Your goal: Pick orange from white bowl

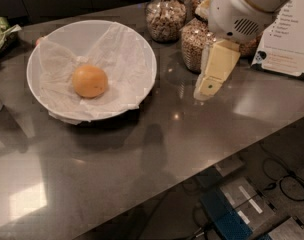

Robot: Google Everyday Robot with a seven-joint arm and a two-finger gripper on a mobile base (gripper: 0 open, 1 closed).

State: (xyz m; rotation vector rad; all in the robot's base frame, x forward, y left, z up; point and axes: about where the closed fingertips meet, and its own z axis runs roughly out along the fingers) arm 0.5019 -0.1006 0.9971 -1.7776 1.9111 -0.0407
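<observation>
Camera view: the orange [90,81] rests mid-bowl in the white bowl [77,30] toward the desk's [142,154] far left corner; the paper lining likely stops it rolling. The gripper [212,76] hangs near the far right edge beside the glass jars [165,16], well apart from the bowl. It is fully open, and it carries no orange.

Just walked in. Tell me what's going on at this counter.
A robot arm is set to pick the orange, which sits untouched on crinkled paper in the white bowl. The gripper hangs over the dark counter to the right of the bowl, in front of the glass jars of grains. It carries nothing and is well clear of the fruit. The pick has not yet happened.
</observation>
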